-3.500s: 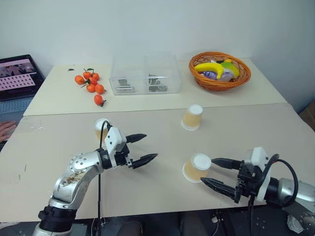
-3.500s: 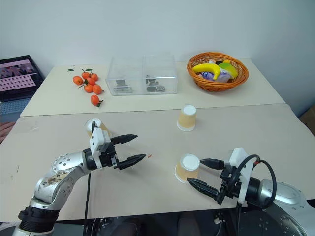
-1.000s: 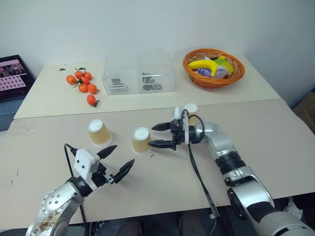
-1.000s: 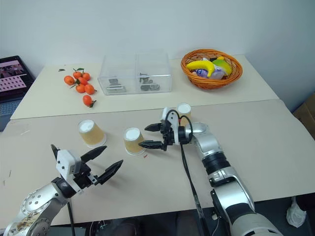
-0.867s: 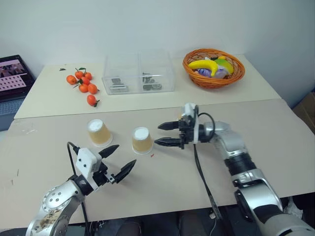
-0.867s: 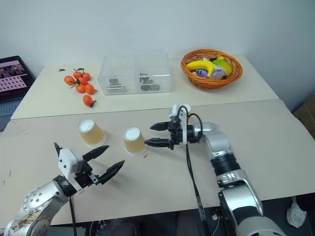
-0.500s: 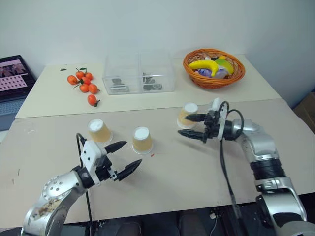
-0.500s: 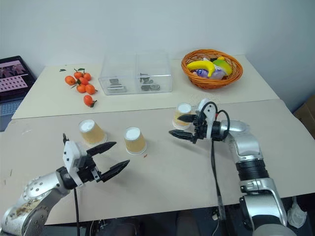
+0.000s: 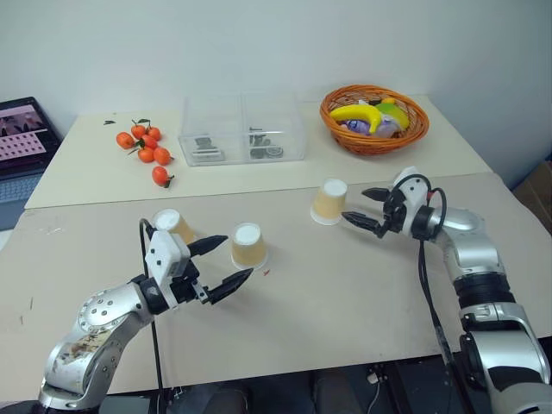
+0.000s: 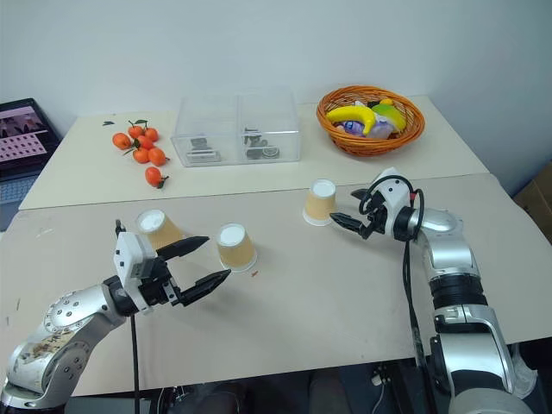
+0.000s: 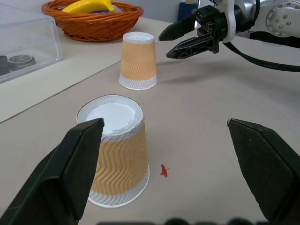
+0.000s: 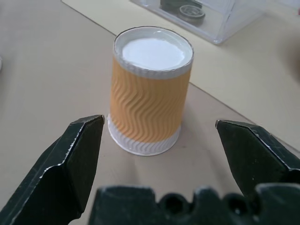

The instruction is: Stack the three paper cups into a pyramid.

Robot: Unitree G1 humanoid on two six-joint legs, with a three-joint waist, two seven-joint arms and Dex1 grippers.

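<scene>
Both grippers, left (image 9: 219, 264) and right (image 9: 366, 208), open, empty. Ribbed orange paper cup with white base (image 12: 151, 90) likely light, crushable: pinch gently mid-wall.

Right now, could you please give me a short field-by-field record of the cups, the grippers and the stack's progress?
cups: three paper cups, all upside down on the table
left cup: partly behind the left arm
middle cup: just ahead of the left gripper, not held
right cup: standing apart, in front of the right gripper, not held
grippers: both open, empty
pyramid: not started; no cup rests on another
</scene>
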